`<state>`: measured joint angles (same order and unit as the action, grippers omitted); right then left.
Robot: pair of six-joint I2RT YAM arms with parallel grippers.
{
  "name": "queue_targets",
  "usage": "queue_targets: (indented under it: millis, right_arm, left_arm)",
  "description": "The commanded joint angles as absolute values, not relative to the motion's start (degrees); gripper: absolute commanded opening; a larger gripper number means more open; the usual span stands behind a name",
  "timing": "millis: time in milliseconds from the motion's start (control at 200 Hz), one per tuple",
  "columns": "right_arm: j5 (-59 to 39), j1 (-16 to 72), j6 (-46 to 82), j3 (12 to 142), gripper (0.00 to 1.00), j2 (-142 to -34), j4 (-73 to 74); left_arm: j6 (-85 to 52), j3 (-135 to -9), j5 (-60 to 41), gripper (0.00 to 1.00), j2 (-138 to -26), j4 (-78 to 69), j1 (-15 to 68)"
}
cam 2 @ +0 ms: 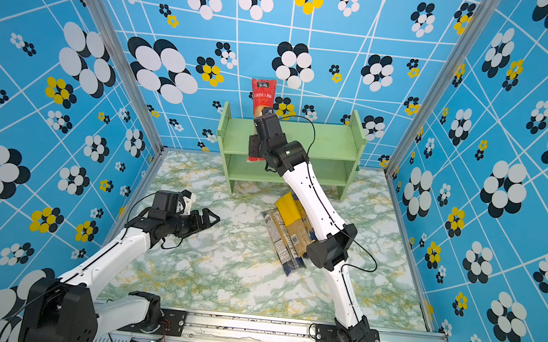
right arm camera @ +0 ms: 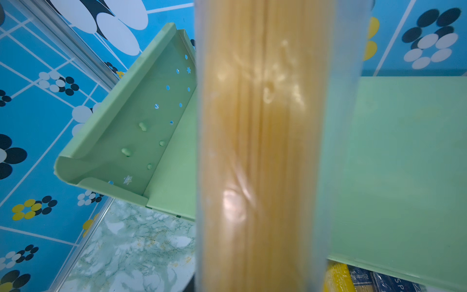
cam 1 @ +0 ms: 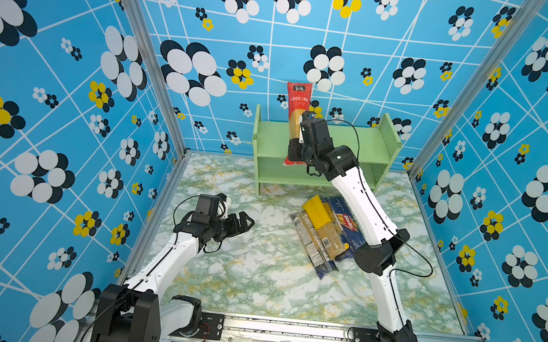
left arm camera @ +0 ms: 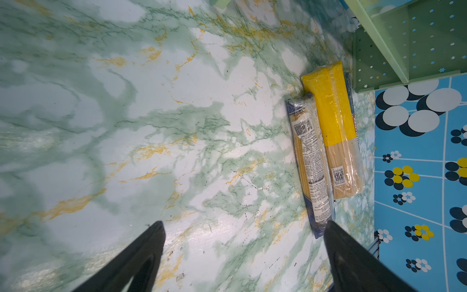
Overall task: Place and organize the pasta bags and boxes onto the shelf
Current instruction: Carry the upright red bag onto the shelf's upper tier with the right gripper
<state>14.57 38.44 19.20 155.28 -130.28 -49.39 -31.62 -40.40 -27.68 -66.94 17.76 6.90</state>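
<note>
The red-ended bag [cam 1: 298,102] [cam 2: 262,93] of spaghetti stands nearly upright over the left half of the light green shelf [cam 1: 371,147] [cam 2: 333,143]. My right gripper [cam 1: 295,146] is shut on its lower part; its fingers are hidden in the right wrist view, where the bag [right arm camera: 260,151] fills the middle. On the table lie a yellow-topped bag [cam 1: 321,217] [left arm camera: 331,108], a clear white-label bag [cam 1: 310,244] [left arm camera: 310,161] and a dark blue Barilla box [cam 1: 346,223], piled together. My left gripper [cam 1: 243,222] [left arm camera: 243,225] hovers open over the table, left of the pile, holding nothing.
Both tiers of the shelf [right arm camera: 404,151] hold nothing that I can see. Its peg-holed side panel [right arm camera: 141,126] rises left of the held bag. My right arm's forearm [cam 1: 362,201] crosses over the pile. Patterned blue walls enclose the marble-look table [cam 1: 238,278].
</note>
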Motion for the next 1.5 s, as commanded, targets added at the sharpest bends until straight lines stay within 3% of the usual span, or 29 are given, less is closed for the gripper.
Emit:
queue_targets:
  millis: [0, 1494]
  right_arm:
    - [16.4, 38.3, 20.0, 156.7, 0.00, -129.0, -38.6]
    - [13.5, 38.3, 21.8, 156.7, 0.00, -133.4, -31.8]
  left_arm:
    - [-30.2, -40.9, -28.7, 0.99, -66.0, 18.0, 6.3]
    - [-30.3, -40.6, -29.7, 0.99, -65.6, 17.2, 6.1]
